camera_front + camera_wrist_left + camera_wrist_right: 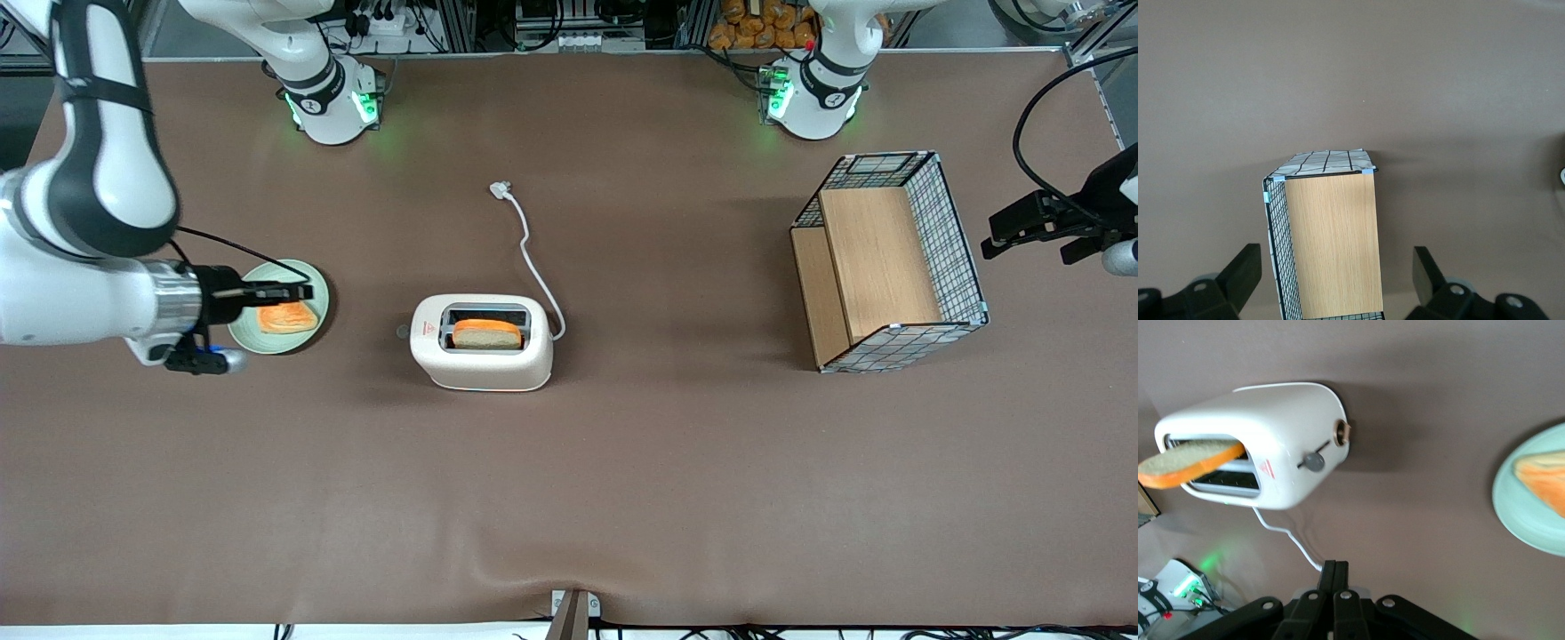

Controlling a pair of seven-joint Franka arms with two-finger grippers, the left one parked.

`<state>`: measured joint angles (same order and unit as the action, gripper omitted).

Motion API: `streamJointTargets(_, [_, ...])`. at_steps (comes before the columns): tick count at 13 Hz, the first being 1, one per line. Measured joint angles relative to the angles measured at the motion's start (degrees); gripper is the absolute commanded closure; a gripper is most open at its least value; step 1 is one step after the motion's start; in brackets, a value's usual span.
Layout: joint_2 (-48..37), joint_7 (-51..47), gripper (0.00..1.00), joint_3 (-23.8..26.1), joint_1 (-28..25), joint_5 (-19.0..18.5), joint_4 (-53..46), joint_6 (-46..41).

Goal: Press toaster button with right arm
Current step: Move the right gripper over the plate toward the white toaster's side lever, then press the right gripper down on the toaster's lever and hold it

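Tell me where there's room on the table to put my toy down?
Bare tabletop runs nearer the camera than the toaster, and also between the toaster and the wire basket. It's crowded toward the working arm's end: the shut gripper hangs over the green plate of toast.

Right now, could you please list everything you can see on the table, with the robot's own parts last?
toaster: one, white, mid-table.
toaster button: one, grey, on the toaster's end facing the working arm.
bread slice: one, orange-crusted, in the toaster's slot.
cord and plug: one, white, running from the toaster away from the front camera.
plate: one, pale green, toward the working arm's end.
toast: one, orange, on the plate.
wire basket: one, black-and-white with wooden panels, toward the parked arm's end.
gripper: one, black, above the plate, jaws shut.
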<state>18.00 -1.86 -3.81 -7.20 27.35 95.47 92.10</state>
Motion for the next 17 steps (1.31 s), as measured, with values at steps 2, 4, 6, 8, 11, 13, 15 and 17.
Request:
streamJointTargets(2, [0.18, -0.09, 1.0, 0.05, -1.64, 2.57, 3.49, 5.15])
streamJointTargets(4, [0.25, -0.09, 1.0, 0.09, -3.08, 5.01, 6.96, 10.09])
streamJointTargets(6, [0.28, -0.1, 1.0, 0.17, -5.32, 5.96, 10.04, 15.49])
streamJointTargets(8, [0.29, -0.43, 1.0, 0.19, -7.48, 6.19, 12.44, 20.13])
streamJointTargets(11, [0.34, -0.69, 1.0, 0.05, -8.02, 6.21, 13.74, 22.39])
streamJointTargets(13, [0.5, -0.65, 1.0, -0.06, -8.02, 6.22, 13.82, 23.31])
streamJointTargets(15, [0.99, -0.14, 1.0, -0.06, -8.02, 6.22, 13.89, 24.51])
streamJointTargets(17, [1.74, 0.21, 1.0, -0.04, -8.02, 6.22, 13.9, 25.63])
